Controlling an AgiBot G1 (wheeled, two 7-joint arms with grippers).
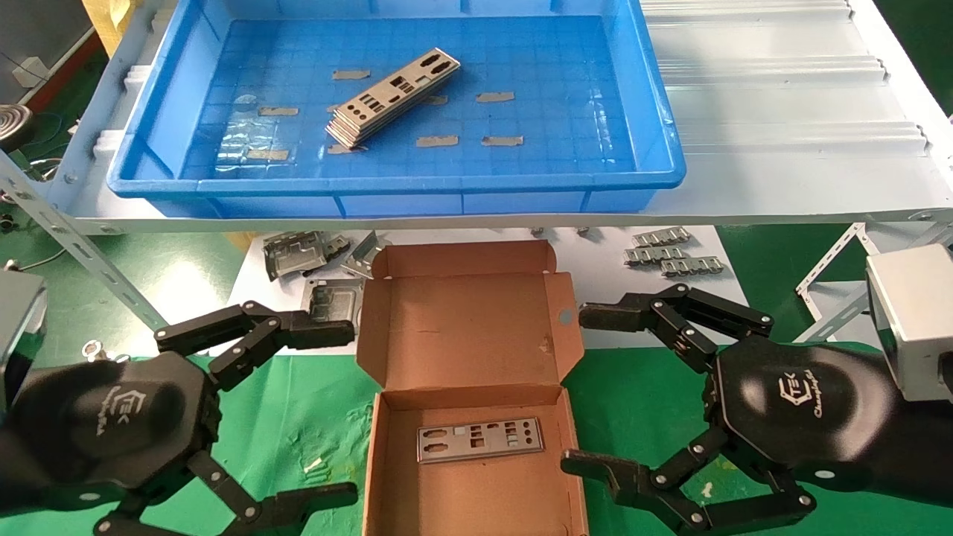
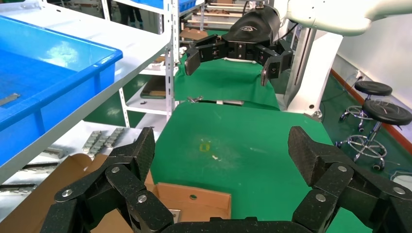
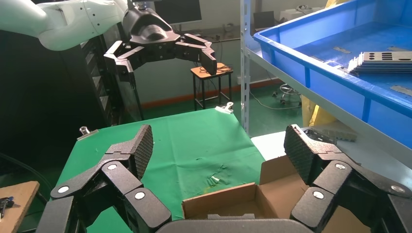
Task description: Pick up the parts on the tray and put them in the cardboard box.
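Note:
A stack of thin silver plates [image 1: 391, 98] with punched cutouts lies in the blue tray [image 1: 655, 160] on the shelf; it also shows in the right wrist view [image 3: 384, 60]. One silver plate [image 1: 480, 439] lies flat inside the open cardboard box [image 1: 461, 327]. My left gripper [image 1: 339, 406] is open and empty, left of the box; its fingers [image 2: 141, 155] frame the box corner. My right gripper [image 1: 588, 391] is open and empty, right of the box; its fingers [image 3: 301, 150] stand over the box edge [image 3: 218, 201].
Dark bent brackets [image 1: 298, 253] and small ribbed grey strips [image 1: 670, 253] lie on the white sheet under the shelf. A white ribbed panel [image 1: 782, 82] sits right of the tray. Green cloth [image 1: 313, 417] covers the table.

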